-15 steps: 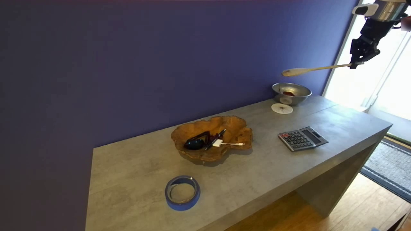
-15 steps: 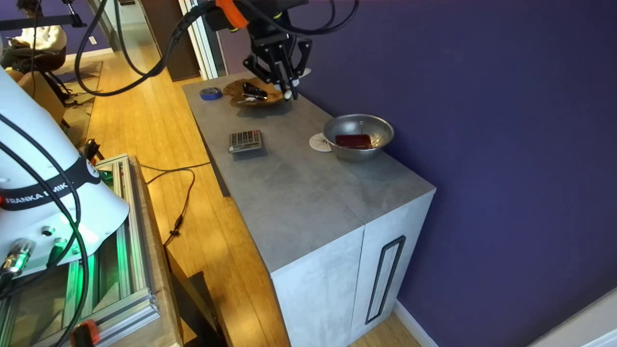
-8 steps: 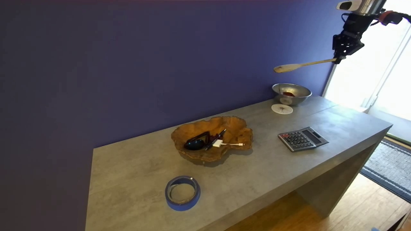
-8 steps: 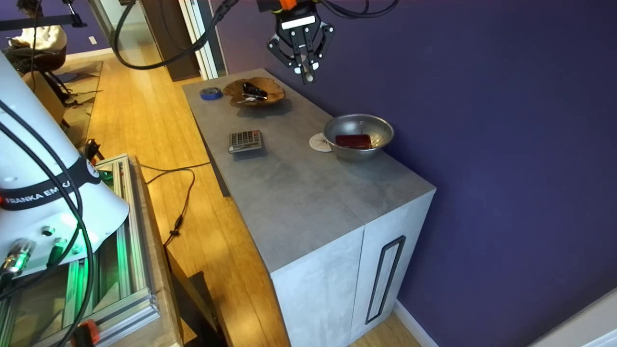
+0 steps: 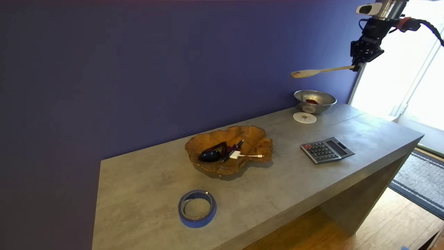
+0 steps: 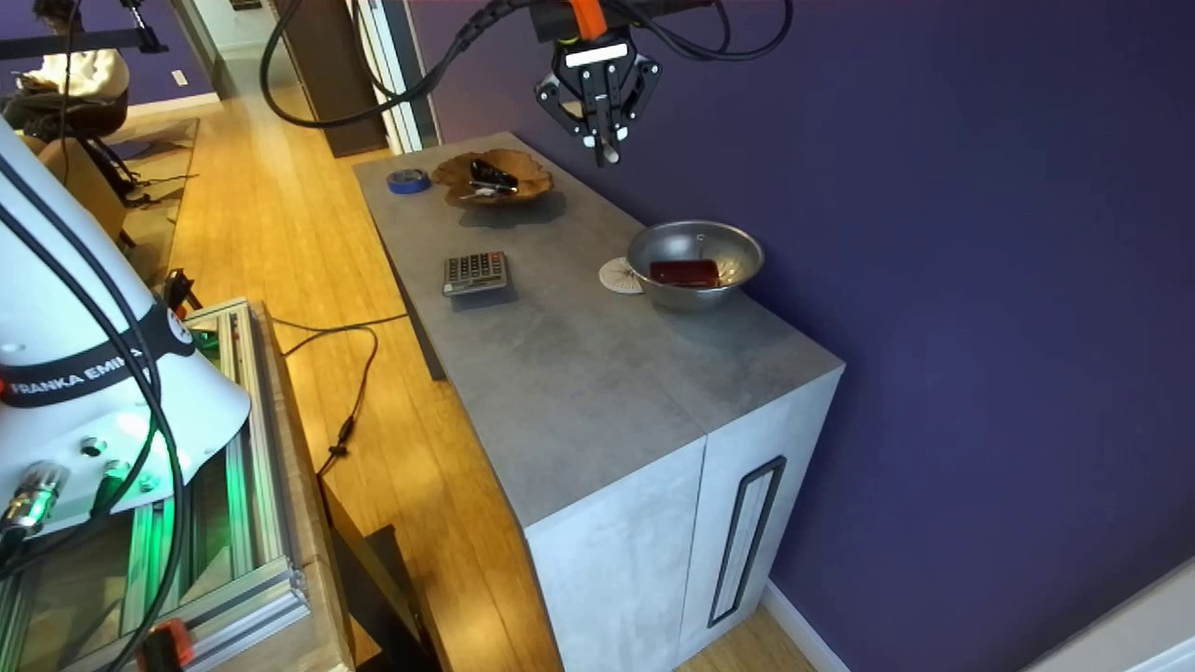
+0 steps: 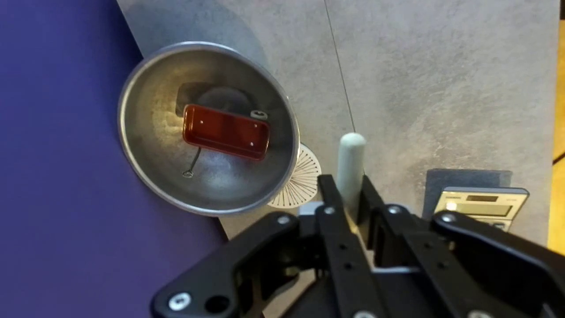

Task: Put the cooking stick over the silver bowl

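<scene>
The cooking stick [image 5: 307,73] is pale wood with a broad spoon end. It is held nearly level in the air. My gripper [image 5: 356,67] is shut on the end of its handle, and it also shows in an exterior view [image 6: 607,149]. In the wrist view the handle's rounded tip [image 7: 352,152] sticks out between the fingertips [image 7: 347,181]. The silver bowl [image 6: 691,299] stands on the counter by the wall, with a dark red box inside. In the wrist view the bowl [image 7: 145,172] lies left of the fingers. The stick is above the bowl's level, apart from it.
A white patterned disc [image 5: 304,118] lies beside the bowl. A calculator [image 5: 327,150] is nearer the counter's front edge. An amber-brown bowl [image 5: 204,139] holds sunglasses, a pen and a white adapter. A blue tape roll [image 5: 197,222] lies farther along. A purple wall [image 5: 208,69] borders the counter.
My gripper has carried the stick leftward in an exterior view, shifting right and up in the matching view. The motion is smaller in the last half second. The bowl has not moved.
</scene>
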